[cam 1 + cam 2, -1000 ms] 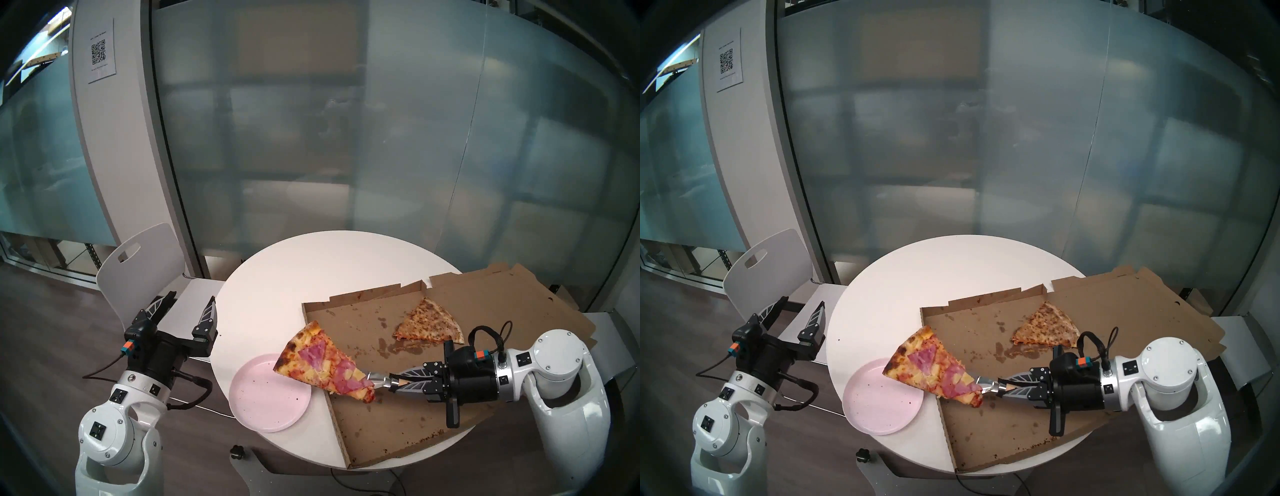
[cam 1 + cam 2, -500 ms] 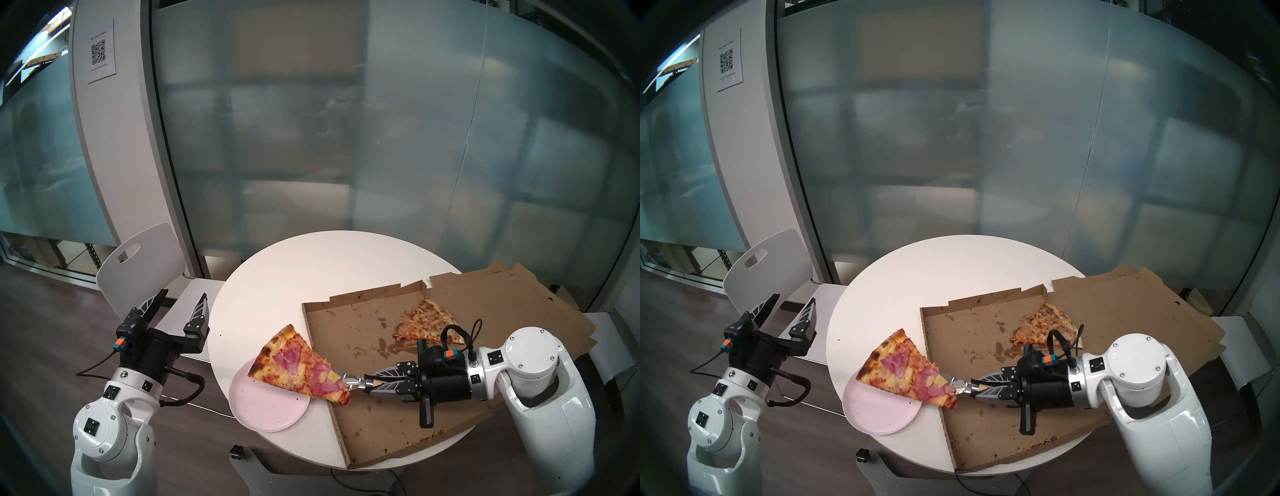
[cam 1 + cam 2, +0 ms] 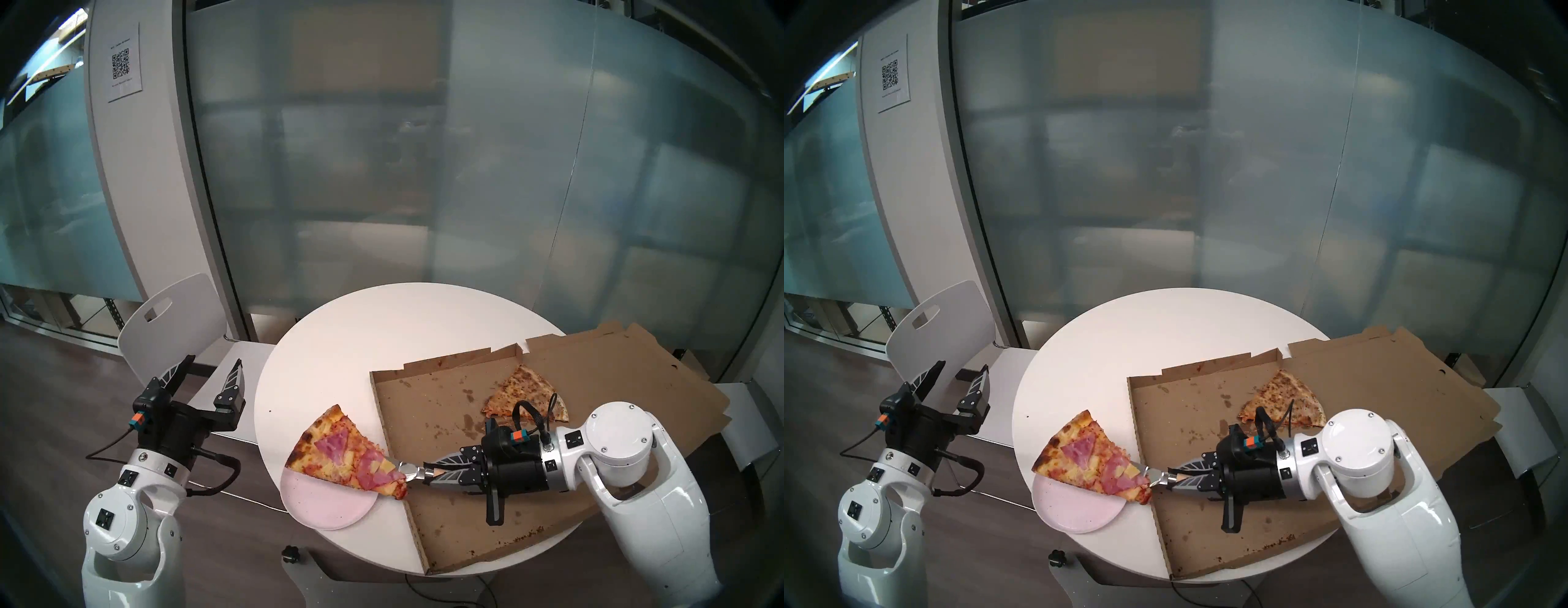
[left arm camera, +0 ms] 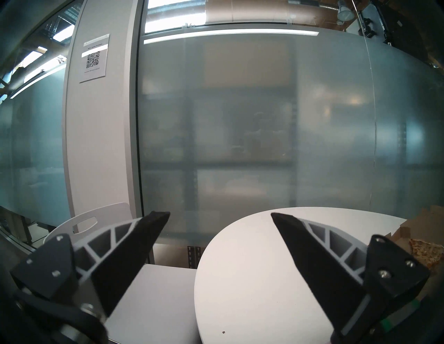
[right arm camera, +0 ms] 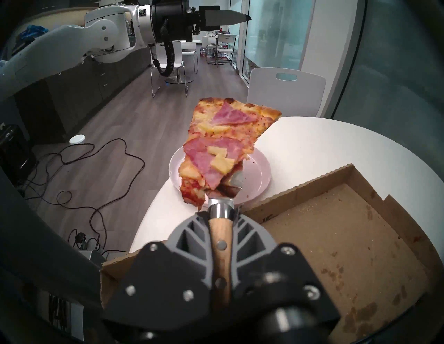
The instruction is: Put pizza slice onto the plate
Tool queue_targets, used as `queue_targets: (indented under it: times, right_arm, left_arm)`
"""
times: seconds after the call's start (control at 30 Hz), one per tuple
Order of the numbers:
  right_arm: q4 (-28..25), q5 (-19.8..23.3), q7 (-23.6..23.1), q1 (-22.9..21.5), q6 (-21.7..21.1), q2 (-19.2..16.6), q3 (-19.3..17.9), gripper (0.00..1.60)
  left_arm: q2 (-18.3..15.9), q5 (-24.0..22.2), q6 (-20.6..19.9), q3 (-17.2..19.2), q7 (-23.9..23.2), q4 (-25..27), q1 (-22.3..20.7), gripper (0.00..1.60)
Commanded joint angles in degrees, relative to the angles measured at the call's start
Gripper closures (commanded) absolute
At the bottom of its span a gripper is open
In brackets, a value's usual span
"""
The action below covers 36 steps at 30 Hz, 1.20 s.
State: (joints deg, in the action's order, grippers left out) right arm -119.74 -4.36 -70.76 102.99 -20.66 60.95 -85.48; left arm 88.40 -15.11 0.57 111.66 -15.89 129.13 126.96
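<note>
The right gripper [image 3: 428,474], lower centre-right of the head view, is clamped tight on the wood-handled metal pizza server [image 5: 220,242], with the handle pinched between both fingers in the right wrist view. The big triangular ham-and-pineapple pizza slice [image 3: 344,454] rides on the server's blade, raised over the far part of the round pale pink plate [image 3: 329,501] at lower centre; it does not look set down yet.

Risks, judged from this:
- The slice is much wider and longer than the blade. In the right wrist view its tip end sags and folds off the blade's left side, so a tilt or a jerk could slide it off.
- The crust end reaches past the plate's far rim over the round white table [image 3: 382,322]. If lowered here, part of the slice would land on the table, not the plate.
- The plate sits at the table's near-left edge, so a sideways push from the blade could shove it toward the drop.
- Pulling the blade out could drag the slice back toward the open brown cardboard pizza box [image 3: 509,501]; nothing pins the slice.

The left gripper [image 3: 211,368], mid-left, is spread wide with nothing in it, well apart from the plate, so there's no support from it. The pale toppingless slice [image 3: 524,395] lies in the box's far part, not involved.
</note>
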Motion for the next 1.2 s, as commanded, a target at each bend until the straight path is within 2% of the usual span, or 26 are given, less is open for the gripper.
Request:
queue_targets:
  times: [0.0,0.73,1.17]
  right_arm:
    - [0.8,-1.2,0.4,-4.0,0.1,1.6,3.7,1.60]
    - [5.7,-6.3,3.5,-7.0,0.1,5.2,10.6,1.60]
    - [6.0,-8.2,5.9,-6.2,0.7,5.4,11.6,1.60]
  left_arm:
    - [-0.2,-0.6,-0.4,0.8,0.2,0.8,-0.7,0.00]
    - [0.1,-0.9,-0.3,1.1,-0.4,1.0,0.2,0.00]
    - [0.3,-1.2,0.3,1.2,-0.9,0.7,0.7,0.00]
